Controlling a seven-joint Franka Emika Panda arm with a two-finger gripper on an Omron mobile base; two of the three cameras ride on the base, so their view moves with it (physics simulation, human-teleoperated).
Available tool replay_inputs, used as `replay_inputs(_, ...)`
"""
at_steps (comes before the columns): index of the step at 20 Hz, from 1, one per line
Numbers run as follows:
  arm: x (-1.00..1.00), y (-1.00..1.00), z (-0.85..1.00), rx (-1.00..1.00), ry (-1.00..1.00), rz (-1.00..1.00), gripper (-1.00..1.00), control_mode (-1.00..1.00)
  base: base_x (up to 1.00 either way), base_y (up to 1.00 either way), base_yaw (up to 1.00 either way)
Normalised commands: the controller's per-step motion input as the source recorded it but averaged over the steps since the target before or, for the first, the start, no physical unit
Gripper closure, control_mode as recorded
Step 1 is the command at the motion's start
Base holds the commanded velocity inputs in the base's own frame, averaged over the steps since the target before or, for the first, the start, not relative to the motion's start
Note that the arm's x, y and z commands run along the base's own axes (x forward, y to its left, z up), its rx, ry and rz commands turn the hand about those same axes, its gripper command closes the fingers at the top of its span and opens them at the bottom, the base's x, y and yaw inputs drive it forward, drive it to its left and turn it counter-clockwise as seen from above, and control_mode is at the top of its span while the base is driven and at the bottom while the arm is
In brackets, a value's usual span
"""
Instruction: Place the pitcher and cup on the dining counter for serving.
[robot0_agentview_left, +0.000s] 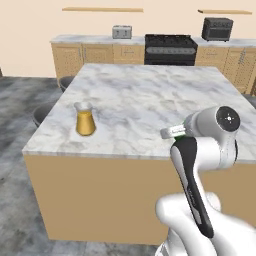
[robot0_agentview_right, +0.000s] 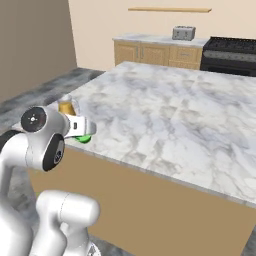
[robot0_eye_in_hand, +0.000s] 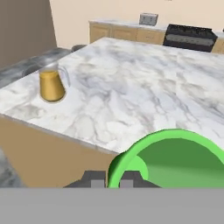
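Marble stretches away ahead of my hand: the dining counter, a large island with a white-grey marble top (robot0_agentview_left: 150, 100) and plain tan wood sides, has its near edge running just under and in front of the gripper (robot0_eye_in_hand: 113, 178). Most of the top beyond that edge is bare, out to the far rim that faces the wall cabinets and the black stove (robot0_agentview_left: 170, 49).

The gripper's two dark fingers (robot0_eye_in_hand: 94, 179) are pressed in on the rim of the small bright green cylindrical cup (robot0_eye_in_hand: 175, 159); I see the cup's open mouth right against the hand, hanging at about the near edge of the island. In the right base view a sliver of green shows under the wrist at that same edge.

The small clear glass pitcher (robot0_agentview_left: 85, 119), conical with yellow-orange liquid inside, stands upright on the marble, ahead and off to the left of the hand, near the island's left edge and well apart from the cup.
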Motion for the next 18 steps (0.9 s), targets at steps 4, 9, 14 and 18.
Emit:
replay_inputs(4, 0.62, 0.00, 0.00, 0.00, 0.00, -0.04, 1.00, -1.00, 0.00, 0.00, 0.00)
replay_inputs(9, 0.75, 0.06, -0.01, -0.08, 0.22, 0.02, 1.00, -1.00, 0.00, 0.00, 0.00)
replay_inputs(14, 0.72, 0.39, 0.00, -0.09, 0.55, 0.10, 1.00, -1.00, 0.00, 0.00, 0.00)
replay_inputs(18, 0.14, 0.36, -0.01, -0.01, 0.18, 0.06, 1.00, -1.00, 0.00, 0.00, 0.00)
